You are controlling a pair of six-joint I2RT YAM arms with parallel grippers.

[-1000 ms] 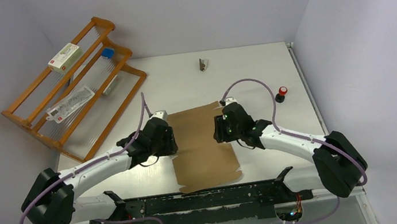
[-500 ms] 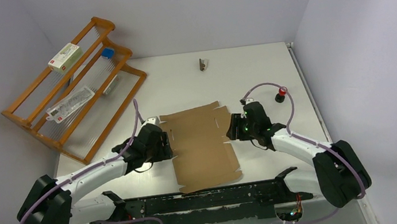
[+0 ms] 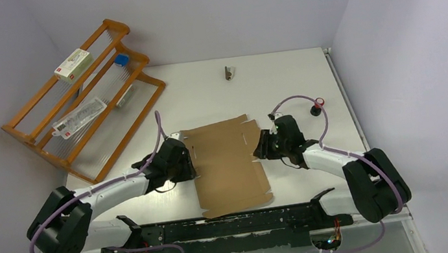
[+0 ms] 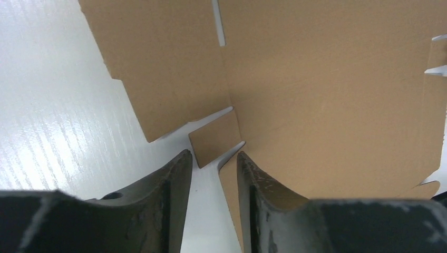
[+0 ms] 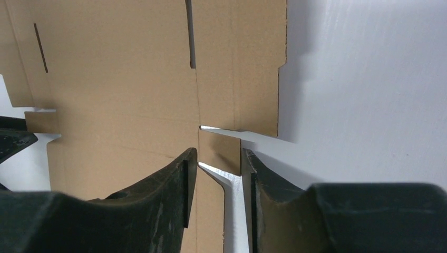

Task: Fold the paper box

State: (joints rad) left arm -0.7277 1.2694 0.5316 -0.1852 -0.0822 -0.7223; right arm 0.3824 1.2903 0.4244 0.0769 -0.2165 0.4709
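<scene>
The paper box is a flat brown die-cut sheet lying in the middle of the table, its flaps spread out. My left gripper sits low at the sheet's left edge. In the left wrist view it is open, a small side tab just ahead of its tips and the sheet's edge running along its right finger. At the right edge is my right gripper. In its wrist view it is open, with another small tab at its tips. Neither gripper clamps the cardboard.
A wooden rack stands at the back left with a white carton with red print on it. A small metal piece lies at the back. A red-topped black knob stands right of the sheet. A black rail runs along the near edge.
Both grippers moved slightly outward at the sheet's left and right edges and dropped low. The side flaps now lie flat and spread. The jaws widened, then narrowed again.
</scene>
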